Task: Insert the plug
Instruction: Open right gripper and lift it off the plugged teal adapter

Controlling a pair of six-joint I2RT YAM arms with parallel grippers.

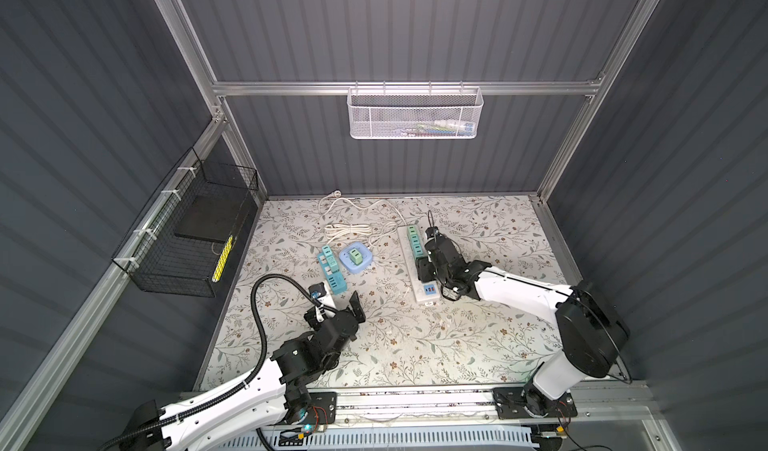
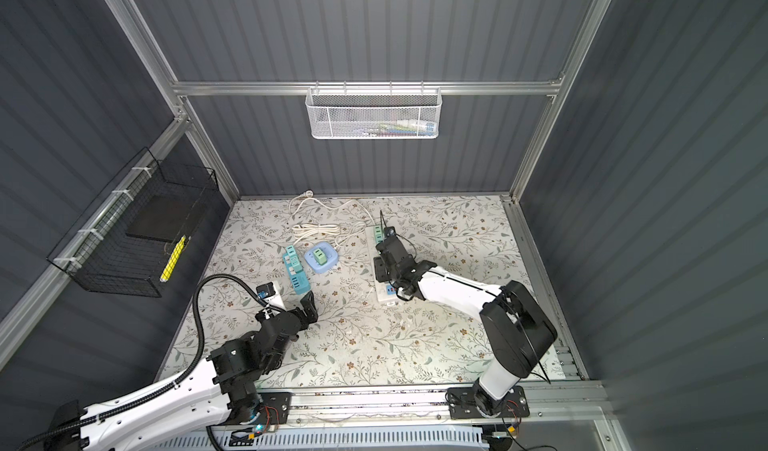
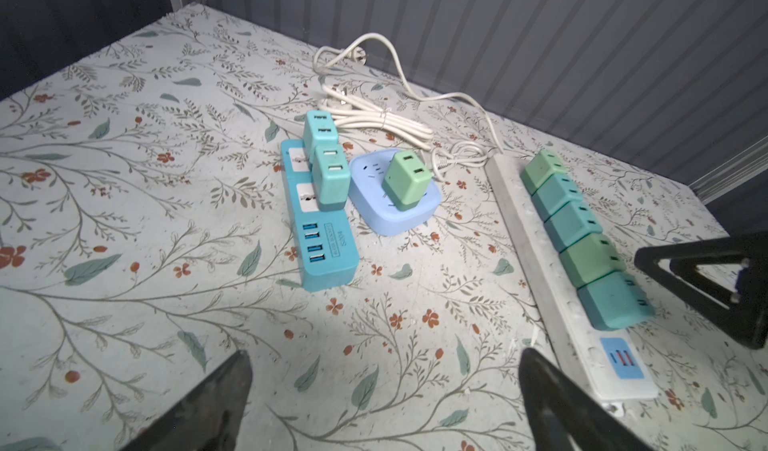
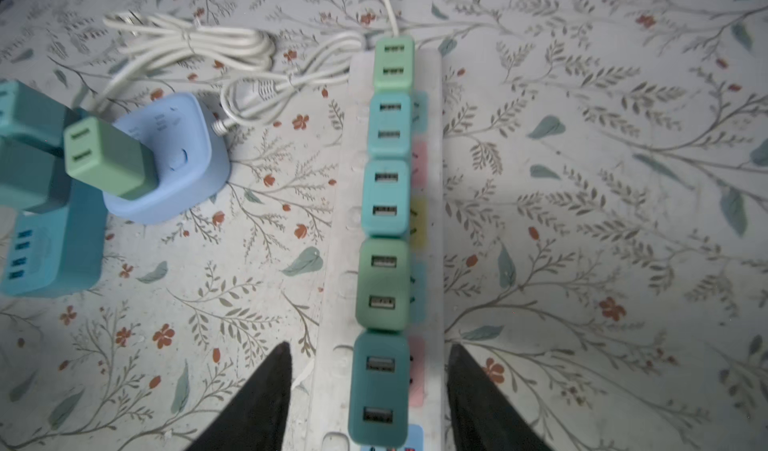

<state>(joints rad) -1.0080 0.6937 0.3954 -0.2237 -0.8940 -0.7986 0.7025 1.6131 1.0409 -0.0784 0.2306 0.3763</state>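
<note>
A white power strip (image 1: 427,299) (image 4: 332,386) lies on the flowered table with a row of several green and teal plugs in it. The dark teal plug (image 4: 378,386) (image 3: 613,303) at the near end of that row sits in its socket. My right gripper (image 4: 368,345) (image 1: 430,267) is open astride this plug, and each black finger stands clear of the plug's sides. My left gripper (image 3: 385,352) (image 1: 338,301) is open and empty over bare table, near the front end of a blue strip (image 1: 332,276) (image 3: 324,253).
A light-blue cube socket (image 1: 356,257) (image 3: 395,220) holds a green plug. The blue strip carries two teal plugs. White cable (image 1: 347,229) lies coiled behind them. A black wire basket (image 1: 187,228) hangs on the left wall, a white mesh basket (image 1: 415,112) on the back wall.
</note>
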